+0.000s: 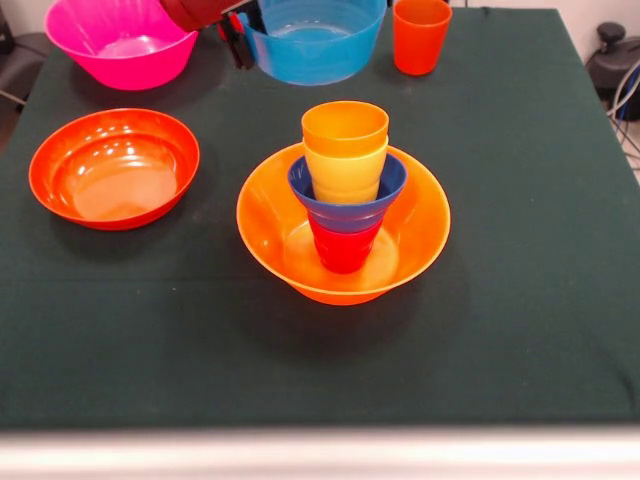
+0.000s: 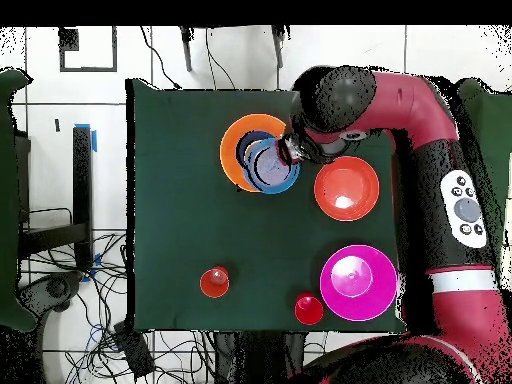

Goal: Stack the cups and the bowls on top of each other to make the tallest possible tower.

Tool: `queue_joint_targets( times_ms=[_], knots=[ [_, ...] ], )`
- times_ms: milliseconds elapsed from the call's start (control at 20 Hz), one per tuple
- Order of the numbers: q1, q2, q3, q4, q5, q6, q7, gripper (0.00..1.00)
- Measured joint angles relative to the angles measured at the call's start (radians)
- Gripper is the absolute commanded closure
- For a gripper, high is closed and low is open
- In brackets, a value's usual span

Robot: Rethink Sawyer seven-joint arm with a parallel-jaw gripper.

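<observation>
Dark green cloth covers the counter; no readable writing shows anywhere. At its centre the tower stands in the big yellow-orange bowl. The end effector, beside the light blue bowl, is closed.

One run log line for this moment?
tower: cups, dark blue bowl in yellow-orange bowl | unstacked: pink bowl, light blue bowl, orange cup, orange-red bowl | tool: by light blue bowl
</observation>
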Motion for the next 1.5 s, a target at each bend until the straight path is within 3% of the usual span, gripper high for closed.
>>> queue_joint_targets(
  times_ms=[1500],
  knots=[
    [0.024, 0.006, 0.0, 0.033, 0.0, -0.074, 0.0, 1.0]
  ],
)
